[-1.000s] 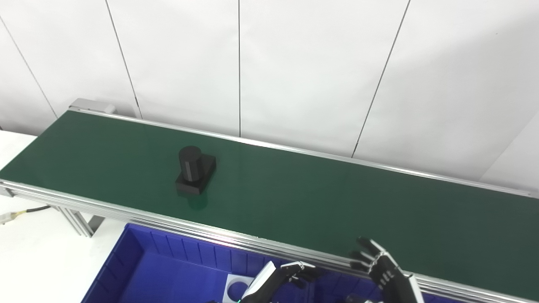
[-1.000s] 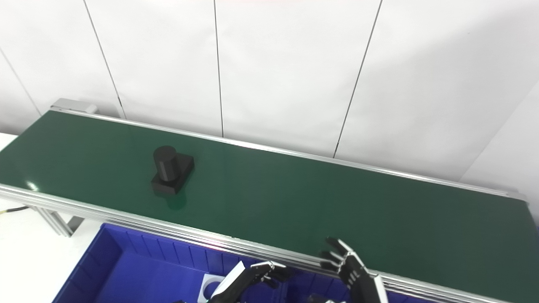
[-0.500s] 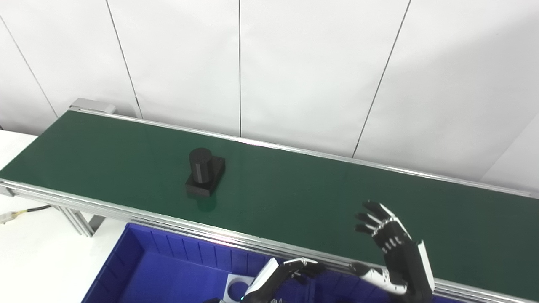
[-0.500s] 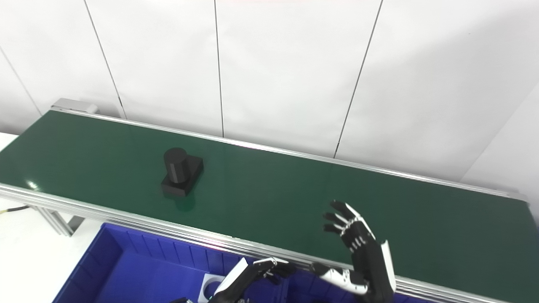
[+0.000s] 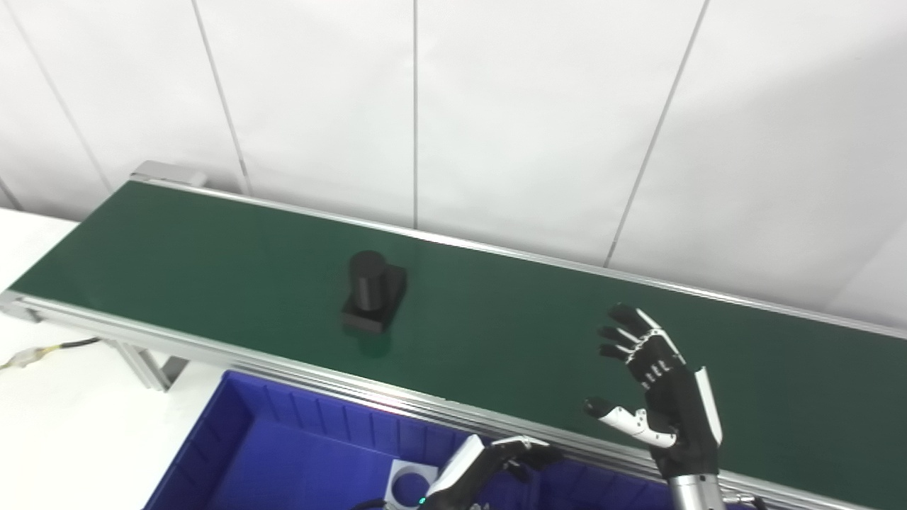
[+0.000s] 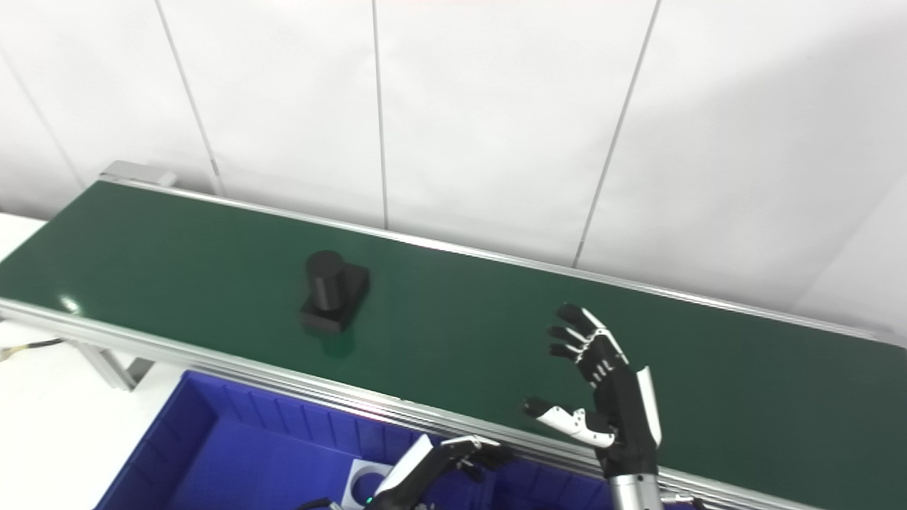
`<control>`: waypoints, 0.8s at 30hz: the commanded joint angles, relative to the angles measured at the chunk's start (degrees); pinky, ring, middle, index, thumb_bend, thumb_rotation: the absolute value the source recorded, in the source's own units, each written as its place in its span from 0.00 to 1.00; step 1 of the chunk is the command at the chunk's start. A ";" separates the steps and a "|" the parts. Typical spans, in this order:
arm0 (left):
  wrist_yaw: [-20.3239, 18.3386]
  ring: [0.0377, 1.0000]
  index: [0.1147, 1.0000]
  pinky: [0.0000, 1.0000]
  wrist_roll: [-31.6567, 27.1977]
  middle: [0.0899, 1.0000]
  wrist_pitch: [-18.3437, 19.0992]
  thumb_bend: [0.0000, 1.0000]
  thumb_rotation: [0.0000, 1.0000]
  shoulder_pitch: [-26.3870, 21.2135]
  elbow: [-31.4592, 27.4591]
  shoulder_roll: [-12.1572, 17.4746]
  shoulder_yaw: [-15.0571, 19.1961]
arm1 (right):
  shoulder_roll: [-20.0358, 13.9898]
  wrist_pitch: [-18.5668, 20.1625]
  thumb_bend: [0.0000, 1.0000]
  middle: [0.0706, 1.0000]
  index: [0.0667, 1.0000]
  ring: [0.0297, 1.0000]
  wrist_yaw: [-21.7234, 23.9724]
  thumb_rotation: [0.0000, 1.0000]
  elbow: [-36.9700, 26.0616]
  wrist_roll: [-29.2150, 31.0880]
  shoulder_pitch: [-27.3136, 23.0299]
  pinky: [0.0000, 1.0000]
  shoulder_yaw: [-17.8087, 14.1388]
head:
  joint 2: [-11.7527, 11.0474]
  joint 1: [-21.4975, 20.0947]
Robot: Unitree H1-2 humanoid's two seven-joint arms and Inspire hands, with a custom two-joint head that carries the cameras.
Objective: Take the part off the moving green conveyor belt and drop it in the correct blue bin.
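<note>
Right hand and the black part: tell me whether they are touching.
Apart. The left eye view shows bare green belt between the open right hand and the black part.

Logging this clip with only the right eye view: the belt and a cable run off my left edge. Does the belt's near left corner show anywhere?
Observer: Yes. The left eye view shows the conveyor belt ending at its near left corner, with white table beyond it.
Operator: And where does that cable end?
Observer: In the left eye view the cable ends in a pale connector lying on the table, joined to another cable that runs off the left edge.
</note>
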 commanded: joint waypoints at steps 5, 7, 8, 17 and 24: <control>0.64 0.73 0.69 0.67 0.74 0.73 -2.24 0.86 0.11 -1.11 -1.05 -1.62 -0.18 | 0.10 -1.83 0.86 0.84 0.82 0.77 -0.36 0.27 0.91 1.29 -3.73 0.69 0.33 | 0.58 1.56; 1.08 0.73 0.68 0.67 1.39 0.73 -2.24 0.86 0.11 -1.03 -1.26 -1.51 -0.39 | 0.36 -1.83 0.86 0.84 0.81 0.76 -0.54 0.26 1.34 1.47 -4.18 0.68 0.29 | 0.78 0.84; 1.22 0.72 0.69 0.66 1.60 0.73 -2.24 0.86 0.11 -1.00 -1.36 -1.43 -0.50 | 0.56 -1.83 0.87 0.83 0.81 0.76 -0.80 0.25 1.54 1.41 -4.39 0.68 0.33 | 0.81 0.60; 0.19 0.73 0.68 0.67 0.69 0.73 -2.24 0.86 0.12 -1.01 -0.92 -1.84 -0.14 | 0.33 -1.83 0.87 0.84 0.81 0.76 -3.99 0.26 3.80 -1.91 -7.18 0.68 2.21 | 0.80 -0.62; 0.77 0.72 0.68 0.65 1.53 0.73 -2.24 0.85 0.12 -0.81 -1.56 -1.69 -0.30 | -0.62 -1.81 0.87 0.85 0.81 0.76 -6.62 0.22 8.56 -3.15 -11.91 0.69 2.24 | 1.52 -3.62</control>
